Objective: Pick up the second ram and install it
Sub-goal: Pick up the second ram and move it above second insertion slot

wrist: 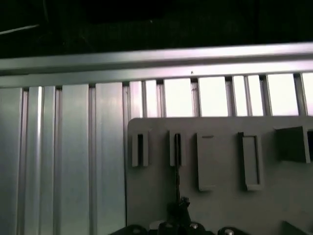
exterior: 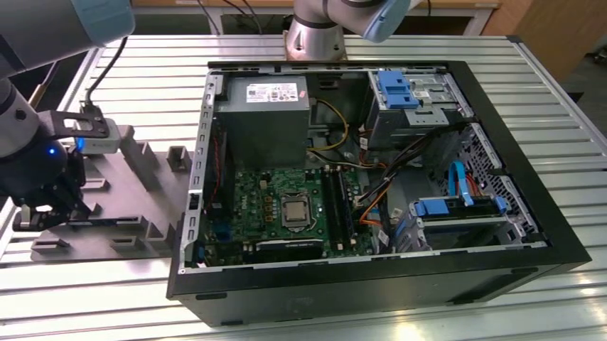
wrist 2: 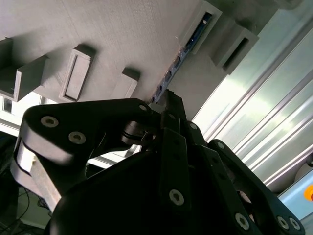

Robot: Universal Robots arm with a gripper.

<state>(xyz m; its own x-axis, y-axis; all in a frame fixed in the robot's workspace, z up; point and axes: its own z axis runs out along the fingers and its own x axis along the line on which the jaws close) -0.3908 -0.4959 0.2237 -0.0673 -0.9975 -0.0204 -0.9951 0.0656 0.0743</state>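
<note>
The black gripper point(wrist 2: 167, 98) of the single Universal Robots arm has its jaws drawn close together on the near end of the second ram point(wrist 2: 188, 46), in what looks like a pinch on the thin board with no gap to spare. In the second wrist view the stick is seen edge-on. Its long axis runs straight out from the fingertips, in line with the slit between them, and its far end sits in a grey holder block point(wrist 2: 200, 27).

The first wrist view shows the same relation: the second ram point(wrist: 177, 169) is a thin dark line leading directly away from the gripper point(wrist: 183, 203) toward a slotted block ahead of the jaws.

The stick has not yet been lifted. It stands on edge in its holder on the grey fixture plate point(wrist 2: 122, 34), which lies directly beneath the jaws. Other blocks and empty pockets sit to either side of them. Under the plate is a slatted aluminium table point(wrist: 58, 161).

In the exterior view the gripper point(exterior: 43, 209) is low over the fixture plate point(exterior: 124, 206). The open computer case point(exterior: 379, 284) lies well apart from the jaws, across the plate toward the exterior view's right. The long black memory slots point(exterior: 334, 206) on its motherboard lie deeper inside, farther from the jaws than the case's near wall. Whether a stick is already seated there cannot be told.
</note>
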